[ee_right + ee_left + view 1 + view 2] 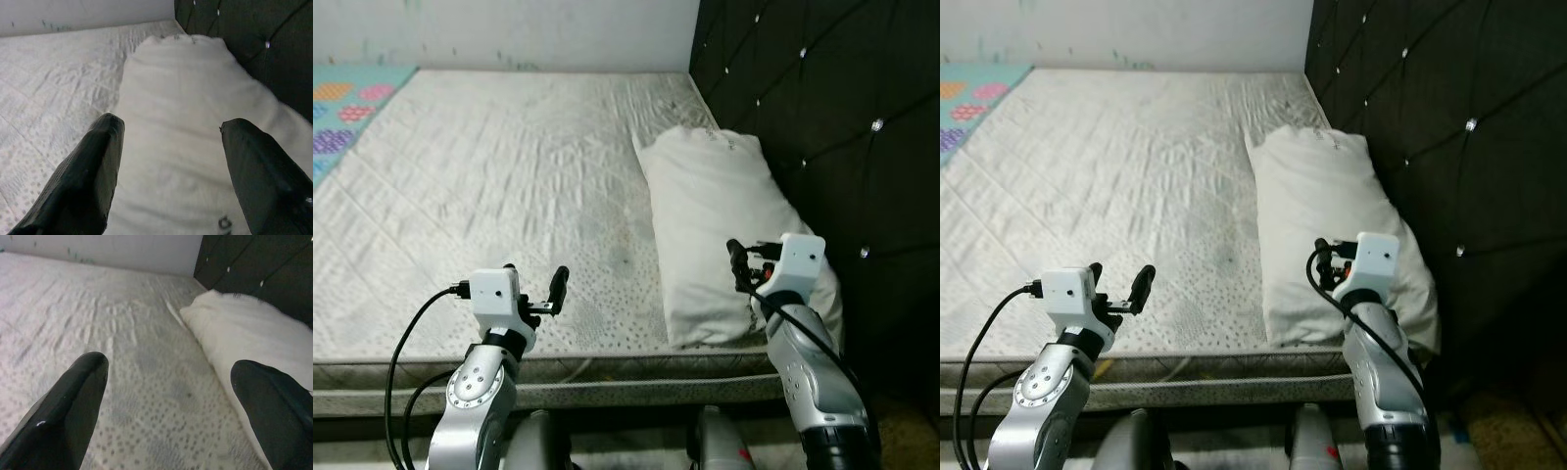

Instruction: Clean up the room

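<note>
Nearest the camera, the two silver arms rise from below the foot edge of the mattress (509, 176). The left end effector (534, 285) hovers over the near part of the bare, quilted mattress, its two black fingers (63, 416) spread apart with nothing between them. The right end effector (751, 257) is held over the near end of the white pillow (715, 215), its fingers (88, 171) likewise spread wide and empty; from its wrist camera the pillow lies between and beyond the fingers.

The pillow lies lengthwise along the robot's right side of the bed, just beside the black tufted headboard (822, 117), whose buttons catch the light. Its near end reaches almost to the mattress edge. The mattress surface beside it looks greyish and speckled.

Farther back the mattress runs to a pale wall (509, 29). At the far left corner a patterned mat (342, 108) with coloured shapes is in sight.
</note>
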Controlling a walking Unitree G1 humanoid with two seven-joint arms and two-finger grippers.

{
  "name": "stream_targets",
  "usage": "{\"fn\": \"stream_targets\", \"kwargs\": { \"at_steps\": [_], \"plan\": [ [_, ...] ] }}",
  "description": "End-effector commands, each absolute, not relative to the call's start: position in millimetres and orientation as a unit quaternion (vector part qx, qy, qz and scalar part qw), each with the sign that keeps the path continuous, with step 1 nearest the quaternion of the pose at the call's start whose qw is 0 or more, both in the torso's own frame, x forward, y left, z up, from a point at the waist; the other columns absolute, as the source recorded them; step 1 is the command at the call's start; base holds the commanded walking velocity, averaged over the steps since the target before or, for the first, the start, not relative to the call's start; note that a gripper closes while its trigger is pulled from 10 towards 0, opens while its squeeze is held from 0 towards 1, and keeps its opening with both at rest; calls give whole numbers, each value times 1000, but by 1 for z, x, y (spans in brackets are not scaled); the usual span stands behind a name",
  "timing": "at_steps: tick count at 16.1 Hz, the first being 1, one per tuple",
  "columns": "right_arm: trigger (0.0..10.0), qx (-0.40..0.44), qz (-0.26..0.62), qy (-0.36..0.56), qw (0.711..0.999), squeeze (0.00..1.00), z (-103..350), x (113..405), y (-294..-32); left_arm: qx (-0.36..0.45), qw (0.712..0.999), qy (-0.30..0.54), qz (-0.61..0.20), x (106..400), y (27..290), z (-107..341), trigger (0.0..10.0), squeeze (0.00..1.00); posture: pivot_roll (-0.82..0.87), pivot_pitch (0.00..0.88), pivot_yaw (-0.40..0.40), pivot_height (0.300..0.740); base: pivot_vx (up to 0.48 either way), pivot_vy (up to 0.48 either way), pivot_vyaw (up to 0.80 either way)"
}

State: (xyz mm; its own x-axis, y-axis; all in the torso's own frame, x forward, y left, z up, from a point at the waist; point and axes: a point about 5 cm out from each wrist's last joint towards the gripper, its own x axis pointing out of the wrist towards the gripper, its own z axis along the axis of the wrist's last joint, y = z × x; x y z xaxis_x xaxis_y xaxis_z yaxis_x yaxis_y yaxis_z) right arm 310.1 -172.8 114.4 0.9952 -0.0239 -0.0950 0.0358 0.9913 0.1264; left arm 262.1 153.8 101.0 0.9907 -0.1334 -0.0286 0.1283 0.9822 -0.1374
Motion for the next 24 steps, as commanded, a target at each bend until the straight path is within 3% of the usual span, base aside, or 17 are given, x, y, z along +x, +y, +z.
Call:
{"fn": "stream_targets", "kwargs": {
  "at_steps": [1, 4, 15, 17, 21, 24],
  "plan": [
    [10000, 68, -16, 35, 997, 0, 119, 313, -175, -61, 996, 7, -68, 266, 153, 106, 10000, 0, -169, 0, 12, 711, 0, 0, 0],
    [10000, 66, -17, 33, 997, 0, 119, 315, -175, -61, 996, 4, -68, 268, 153, 105, 10000, 0, -173, 0, 12, 740, 0, 0, 0],
    [10000, 64, -16, 37, 997, 0, 113, 311, -173, -56, 996, 6, -67, 266, 156, 103, 10000, 0, -166, 0, 23, 740, 0, 0, 0],
    [10000, 17, -5, 44, 999, 0, 107, 297, -180, -37, 999, 12, -38, 257, 173, 97, 10000, 0, -161, 0, 21, 740, 0, 0, 0],
    [10000, 0, -7, 57, 998, 0, 100, 275, -204, -5, 1000, 19, 15, 237, 206, 93, 10000, 0, -165, 0, 28, 740, 0, 0, 0],
    [10000, -8, -3, 60, 998, 0, 96, 273, -200, 4, 999, 44, 25, 227, 217, 80, 10000, 0, -166, 0, 24, 740, 0, 0, 0]
  ]
}}
